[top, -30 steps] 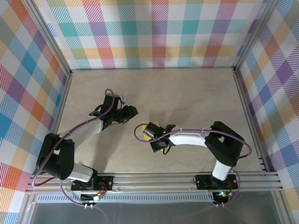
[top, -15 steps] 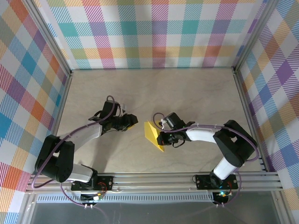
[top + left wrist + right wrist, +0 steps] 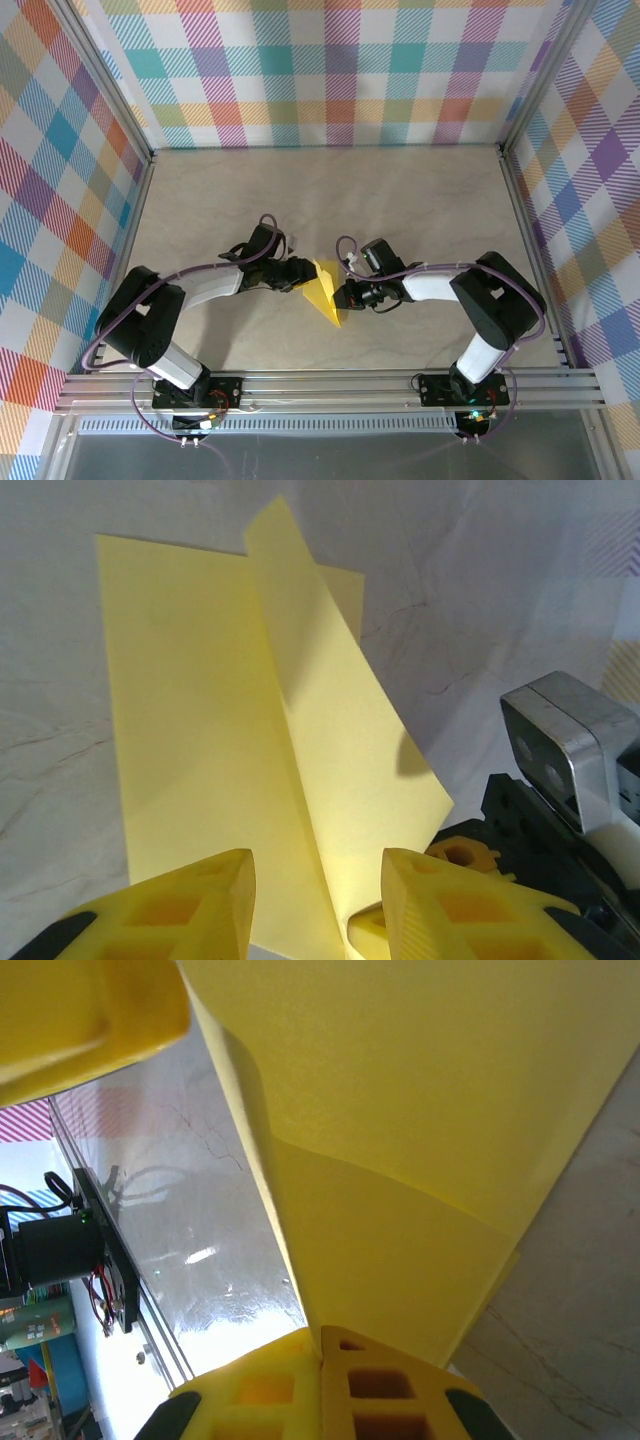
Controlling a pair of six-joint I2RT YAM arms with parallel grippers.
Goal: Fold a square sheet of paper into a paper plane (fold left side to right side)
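The yellow sheet of paper (image 3: 322,292) lies at the table's middle front, creased, with one flap raised off the surface (image 3: 330,720). My right gripper (image 3: 345,295) is shut on the raised flap's edge (image 3: 400,1260), its two yellow fingers pressed together on the paper. My left gripper (image 3: 303,276) reaches in from the left and stands open, one finger (image 3: 170,910) over the flat part and the other finger (image 3: 450,900) beyond the raised flap. The flap's crease runs between its fingers. The right gripper's yellow tip (image 3: 465,855) shows under the flap.
The beige table (image 3: 400,200) is walled by checkered panels and aluminium rails (image 3: 330,385) along the front. Both arms meet at the paper, cables looping above them. Open surface lies behind and to both sides.
The left gripper has moved right up to the paper's left edge. The right gripper has shifted slightly, and the paper's flap now stands raised between the two grippers.
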